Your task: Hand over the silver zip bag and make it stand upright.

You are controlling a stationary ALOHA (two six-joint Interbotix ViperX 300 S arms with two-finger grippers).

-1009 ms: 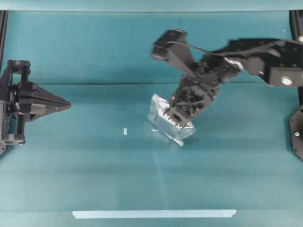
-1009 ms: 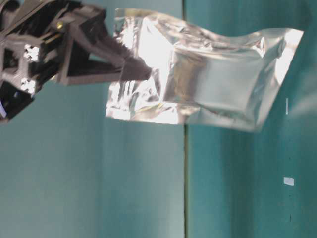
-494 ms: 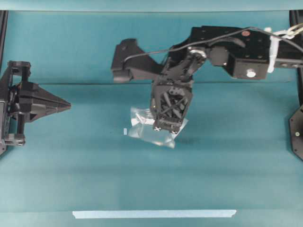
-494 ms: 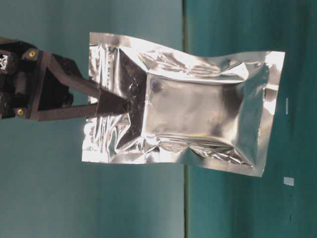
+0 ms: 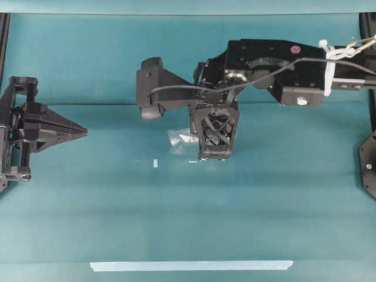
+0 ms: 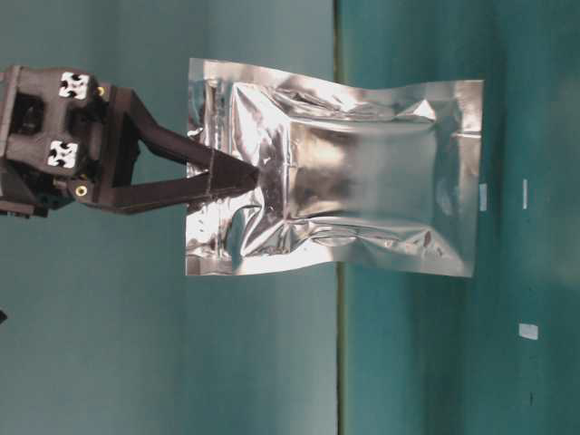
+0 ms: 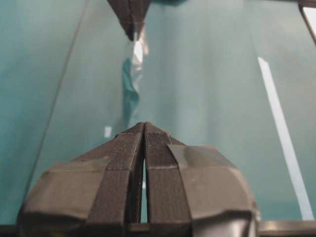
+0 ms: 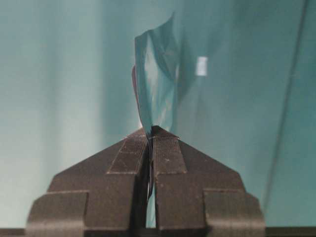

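Note:
The silver zip bag (image 6: 362, 204) is a shiny crinkled foil pouch, lifted over the middle of the teal table. My right gripper (image 6: 249, 177) is shut on its flat sealed end. From overhead only a sliver of the bag (image 5: 179, 140) shows left of the downward-pointing right gripper (image 5: 212, 155). The right wrist view shows the bag (image 8: 155, 84) edge-on, rising from between the closed right gripper (image 8: 150, 129). My left gripper (image 5: 85, 130) rests at the far left, shut and empty, pointing at the bag (image 7: 132, 74); its tips (image 7: 144, 124) press together.
A long pale tape strip (image 5: 191, 265) lies near the table's front edge. A small white mark (image 5: 155, 163) sits just left of the bag. A seam line (image 5: 117, 104) crosses the table behind the arms.
My right arm has carried the bag to the left and turned its wrist, so the bag now hangs edge-on under the gripper. The left arm has stayed still.

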